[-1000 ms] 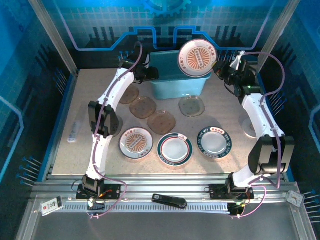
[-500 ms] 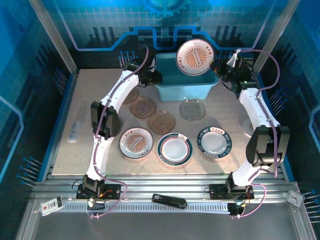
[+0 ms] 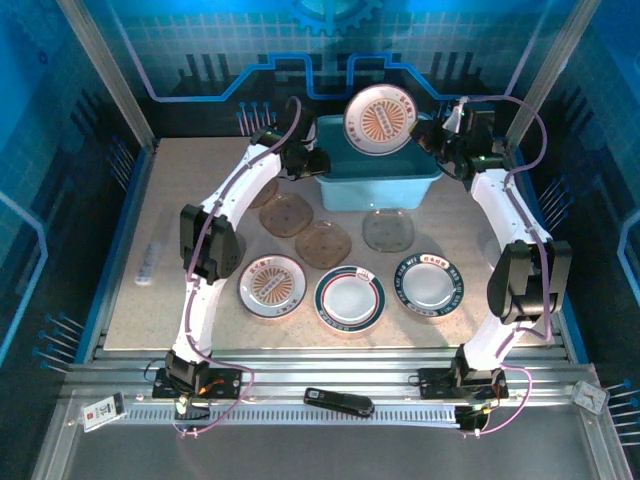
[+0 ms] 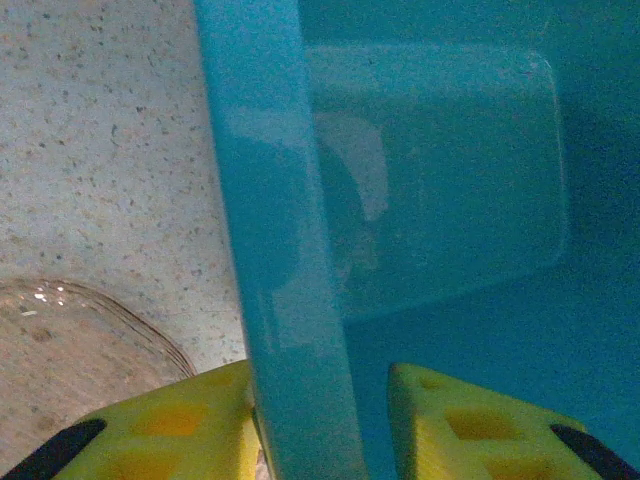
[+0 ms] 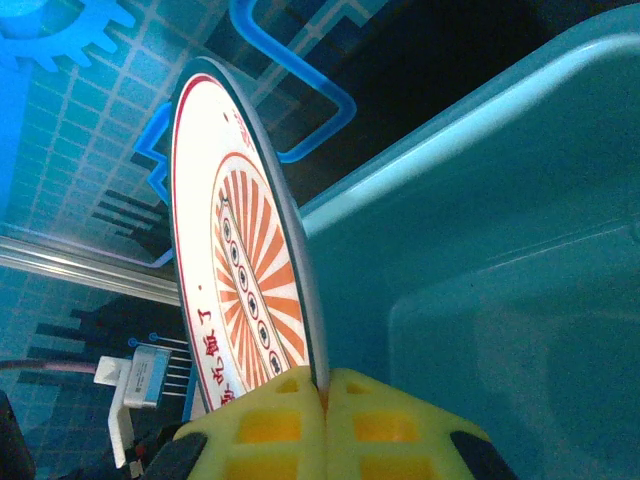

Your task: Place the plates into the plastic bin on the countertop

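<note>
One big speckled counter [image 3: 160,230] lies under all the things. At its back stands the blue bin [image 3: 375,192]. The left jaws are part open around the bin's left wall [image 4: 280,250], with one yellow finger [image 4: 180,430] outside it and the other inside. Up over the back of the bin, a round plate with red rays [image 3: 381,118] stands on its edge in the air. The right jaws are clenched on the rim of this plate [image 5: 240,290]. Seven more plates lie flat on the counter in front of the bin. Four are see-through plates [image 3: 287,214] close to the bin. Three are round plates [image 3: 350,297] in a row nearer the arms.
</note>
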